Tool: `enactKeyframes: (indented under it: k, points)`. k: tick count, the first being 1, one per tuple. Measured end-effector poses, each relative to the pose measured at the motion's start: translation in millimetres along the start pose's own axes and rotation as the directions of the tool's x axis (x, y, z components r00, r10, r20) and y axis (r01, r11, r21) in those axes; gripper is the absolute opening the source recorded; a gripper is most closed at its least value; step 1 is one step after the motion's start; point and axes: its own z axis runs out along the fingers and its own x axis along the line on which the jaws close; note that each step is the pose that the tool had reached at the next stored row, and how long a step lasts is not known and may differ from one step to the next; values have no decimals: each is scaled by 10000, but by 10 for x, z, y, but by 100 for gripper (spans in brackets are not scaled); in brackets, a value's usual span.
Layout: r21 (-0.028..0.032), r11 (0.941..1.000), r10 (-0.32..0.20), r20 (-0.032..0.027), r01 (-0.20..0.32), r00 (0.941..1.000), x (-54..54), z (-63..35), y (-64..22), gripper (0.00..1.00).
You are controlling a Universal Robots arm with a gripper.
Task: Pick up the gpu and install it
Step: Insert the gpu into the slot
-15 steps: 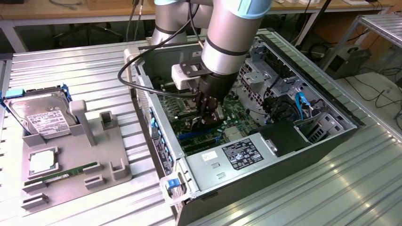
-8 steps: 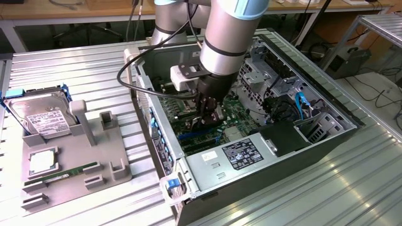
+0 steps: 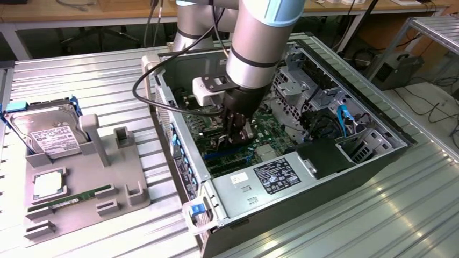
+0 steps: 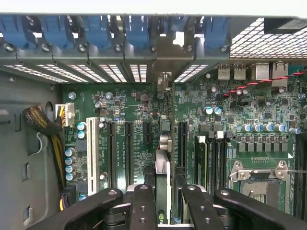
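My gripper [image 3: 235, 141] is down inside the open computer case [image 3: 373, 115], over the green motherboard [image 3: 269, 129]. It is shut on the gpu [image 4: 163, 165], which appears edge-on as a thin card between my two black fingers [image 4: 143, 203]. The card runs in line with the long black expansion slots [image 4: 128, 153] toward the case's rear wall. Its silver end bracket [image 4: 164, 57] sits among the slot covers under the blue clips [image 4: 136, 33]. Whether the card is seated in a slot cannot be told.
On the exterior view's left, a grey fixture [image 3: 126, 185] holds a silver hard drive [image 3: 44, 131], a chip [image 3: 49, 184] and a narrow green RAM stick [image 3: 72, 198]. Inside the case are the power supply [image 3: 276, 174], blue cables [image 3: 344, 119] and the CPU socket [image 4: 259, 177].
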Motion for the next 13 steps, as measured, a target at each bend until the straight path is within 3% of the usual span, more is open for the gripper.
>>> enactKeyframes:
  k: [7, 9, 13]
  points:
    - [-1, 10000, -3, 60, 3, 10000, 2, 46, 15, 26]
    - [-1, 10000, -4, 115, 4, 9999, 1, 54, 16, 26]
    - [-1, 10000, -6, 161, 6, 9999, 2, 63, 15, 26]
